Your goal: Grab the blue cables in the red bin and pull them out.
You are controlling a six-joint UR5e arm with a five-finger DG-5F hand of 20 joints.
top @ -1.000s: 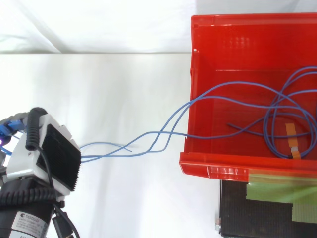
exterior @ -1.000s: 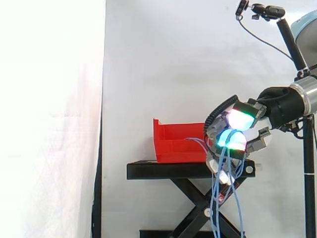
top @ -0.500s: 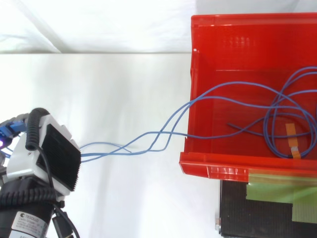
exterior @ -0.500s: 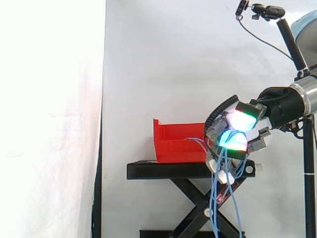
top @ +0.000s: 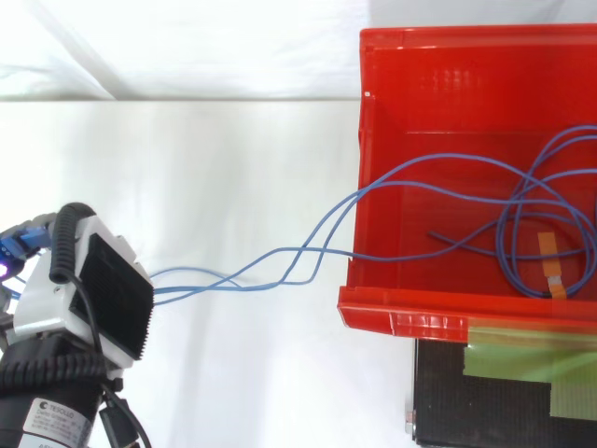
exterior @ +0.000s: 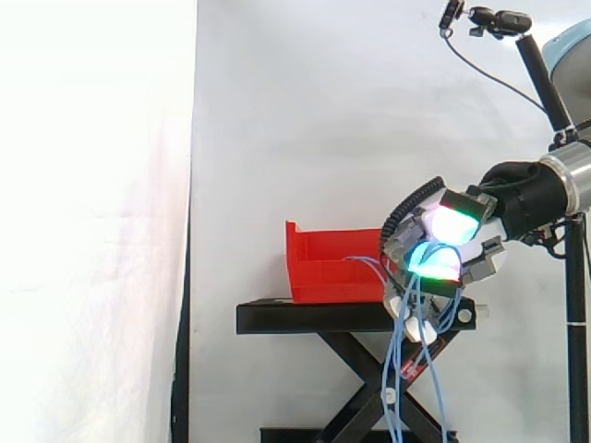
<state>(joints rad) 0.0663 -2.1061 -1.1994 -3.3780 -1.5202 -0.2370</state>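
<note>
Thin blue cables (top: 280,266) run from inside the red bin (top: 410,313) over its left wall and across to my hand (top: 89,294) at the lower left of the top view. More of the cable lies looped on the bin's floor. In the side view my hand (exterior: 462,242) hangs just right of the bin (exterior: 332,268), fingers curled round the cables, pads glowing green and cyan. Loose cable ends (exterior: 406,388) dangle down below the hand beside the stand.
The bin sits on a black scissor stand (exterior: 323,318) before a white curtain. A camera on a black pole (exterior: 540,65) stands at the upper right. An orange tag (top: 550,266) lies on the bin's floor.
The dangling cable ends under the hand have swung slightly to the left. Hand and bin stay almost where they were.
</note>
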